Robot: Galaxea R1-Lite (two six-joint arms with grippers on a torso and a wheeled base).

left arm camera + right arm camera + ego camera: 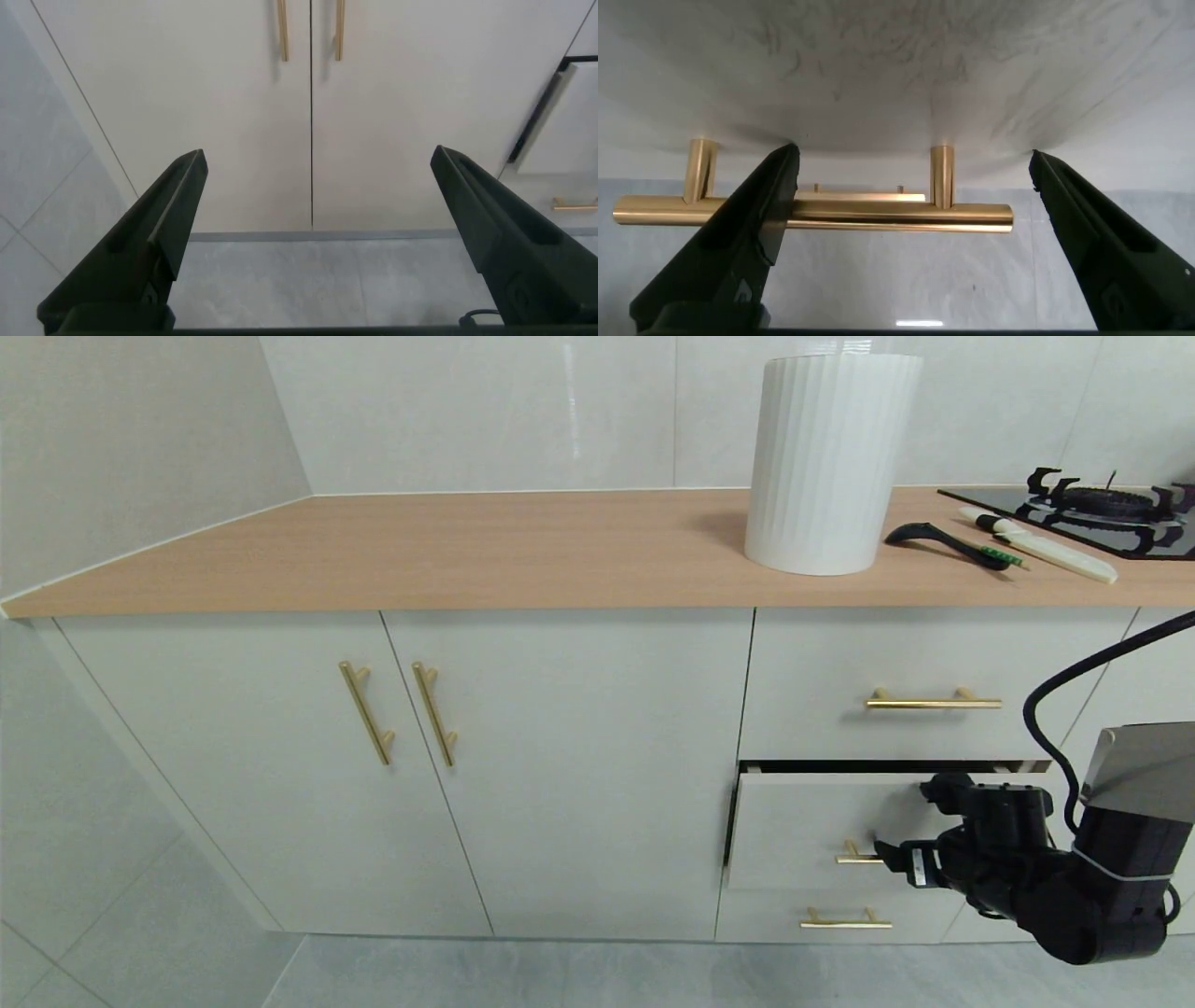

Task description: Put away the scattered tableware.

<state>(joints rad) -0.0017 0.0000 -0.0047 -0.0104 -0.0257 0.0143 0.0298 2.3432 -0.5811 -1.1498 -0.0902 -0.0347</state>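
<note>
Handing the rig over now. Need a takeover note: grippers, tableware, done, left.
Left gripper: open, empty, low before the white cabinet doors.
Right gripper: open at the gold bar handle of the white middle drawer, not clamped.
Things: black curved spoon and white knife lie on the wooden countertop beside the white ribbed canister.
Done: drawer slightly ajar.
Left: open it fully, stow both, close.

Counter layout, with cabinet front below.
On the countertop (pixel 467 551) a container (pixel 826 462) stands right of centre; a utensil (pixel 943 543) and a knife (pixel 1046 546) lie to its right, with the hob (pixel 1102 513) behind them. Beneath, two doors (pixel 373 775) sit left and stacked drawers right. The middle drawer (pixel 803 826) juts forward, with the right gripper (pixel 887 854) at its handle (pixel 854 857).
</note>
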